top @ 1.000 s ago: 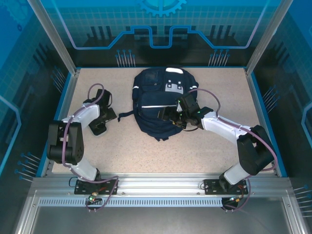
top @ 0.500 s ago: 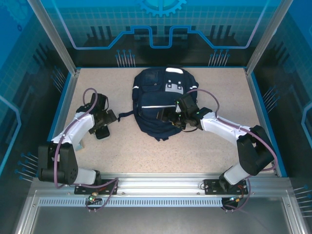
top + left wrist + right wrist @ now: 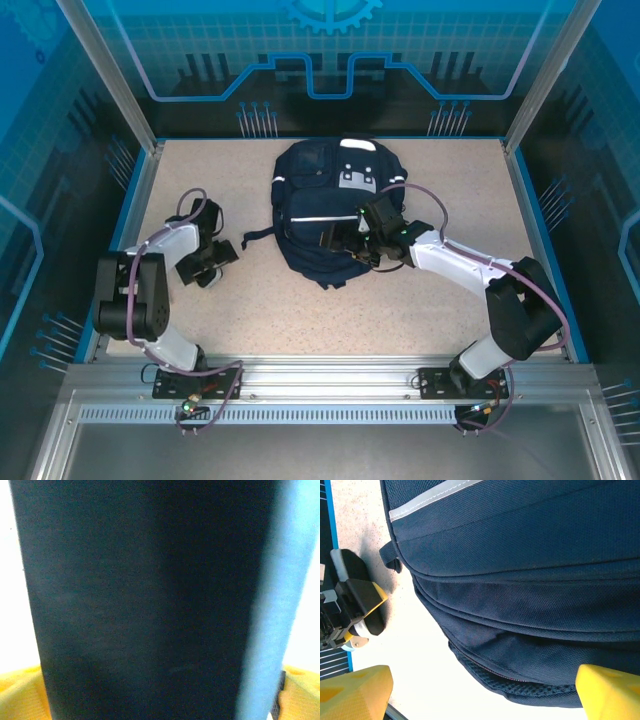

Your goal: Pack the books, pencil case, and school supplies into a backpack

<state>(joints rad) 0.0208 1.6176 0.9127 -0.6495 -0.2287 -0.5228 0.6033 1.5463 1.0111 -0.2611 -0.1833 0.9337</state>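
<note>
the bag (image 3: 318, 200) lies flat in the middle of the desk (image 3: 300, 310). the right pincer (image 3: 338, 243) is over the bag's near right part, touching it or just above it. its yellow fingertips (image 3: 352, 692) stand wide apart and hold nothing. the left pincer (image 3: 208, 263) is low on the desk, to the left of the bag and apart from it.

i think the step now is for the left pincer to pick up the dark thing left of the bag. the zip (image 3: 490, 672) runs along the bag's edge, right by the right pincer, and it looks shut or nearly shut. to open it well, the right pincer should pinch just the zip's pull, not a fold of cloth. then it should drag the pull along the line of the zip, not across it. the bag is soft and may slide, so the left pincer could press it down on the other side.

some things are hard to see. i cannot tell where the zip's pull is. the left wrist view sits very close to a dark thing (image 3: 140, 605) with a light blue strip (image 3: 272, 605) on its right side. it may be one of the books, but it is too blurry to tell. the left fingertips (image 3: 20, 695) are far apart at the two bottom corners. i cannot tell if they squeeze the dark thing or just sit beside it. i also cannot tell what is inside the bag
</note>
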